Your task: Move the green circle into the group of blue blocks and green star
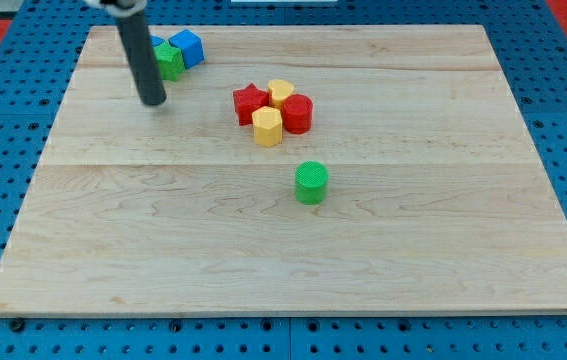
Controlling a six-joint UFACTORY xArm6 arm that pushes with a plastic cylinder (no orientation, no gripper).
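The green circle (311, 183) stands alone on the wooden board, a little below the view's middle. A blue block (188, 47) and the green star (170, 60) sit together near the view's top left; another blue block seems partly hidden behind the rod. My tip (152, 101) rests on the board just below and left of that group, far to the upper left of the green circle.
A cluster of a red star (250, 102), a yellow heart (281, 93), a red cylinder (298, 113) and a yellow hexagon (267, 127) lies between the green circle and the blue group. The wooden board (443, 230) sits on a blue pegboard.
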